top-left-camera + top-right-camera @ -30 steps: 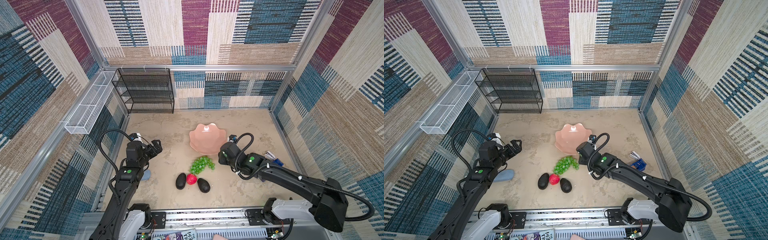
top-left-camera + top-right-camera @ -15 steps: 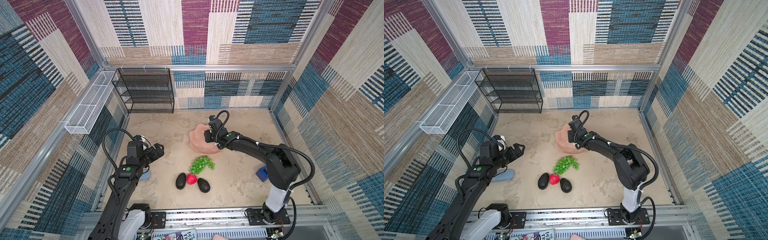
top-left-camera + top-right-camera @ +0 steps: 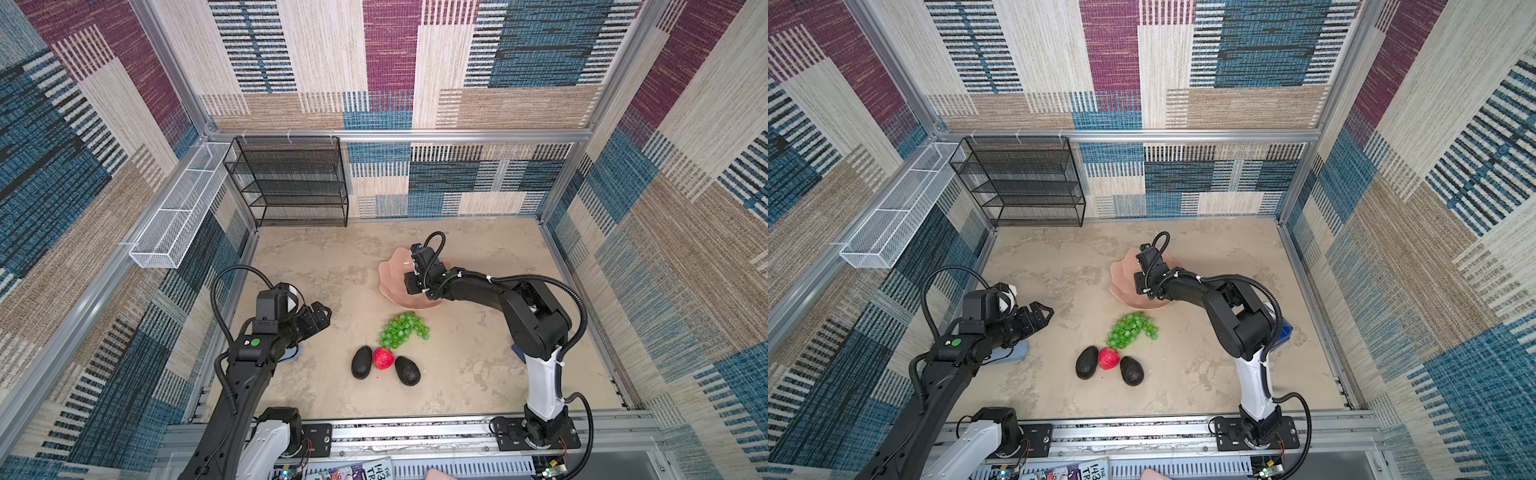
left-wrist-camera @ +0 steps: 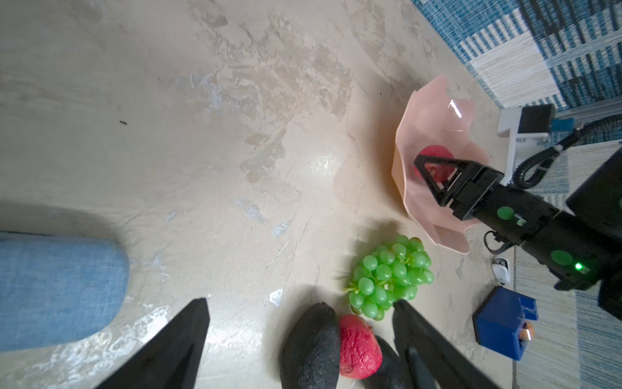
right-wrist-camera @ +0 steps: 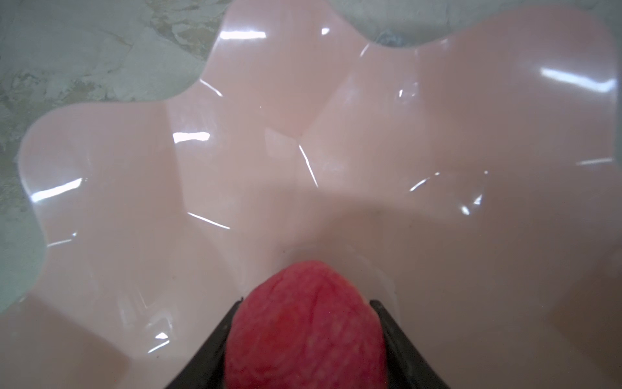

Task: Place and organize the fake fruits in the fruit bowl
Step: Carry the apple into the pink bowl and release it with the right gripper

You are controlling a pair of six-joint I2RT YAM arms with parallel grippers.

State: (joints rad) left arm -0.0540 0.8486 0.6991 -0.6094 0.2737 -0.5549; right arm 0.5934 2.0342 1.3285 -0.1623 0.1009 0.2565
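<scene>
The pale-pink fruit bowl [image 3: 390,270] [image 3: 1120,274] [image 5: 269,134] stands mid-table. My right gripper [image 3: 410,282] [image 5: 305,301] hangs inside it, shut on a red strawberry [image 5: 306,330] [image 4: 436,151] just above the bowl's floor. In front of the bowl lie the green grapes [image 3: 403,330] [image 4: 390,276]. Nearer still lie two dark avocados [image 3: 362,362] [image 3: 407,371] with a second strawberry [image 3: 383,358] [image 4: 358,347] between them. My left gripper [image 3: 322,313] [image 4: 299,300] hovers open and holds nothing, left of these fruits and pointing at them.
A blue cloth pad [image 3: 293,355] [image 4: 57,289] lies under the left arm. A blue box [image 4: 501,326] sits by the right arm's base side. A black wire shelf [image 3: 291,183] and a white mesh basket [image 3: 178,208] stand at the back left.
The right arm swung from beside the grapes up over the bowl, carrying the strawberry down into it. The left gripper moved a little toward the fruits and its jaws narrowed slightly.
</scene>
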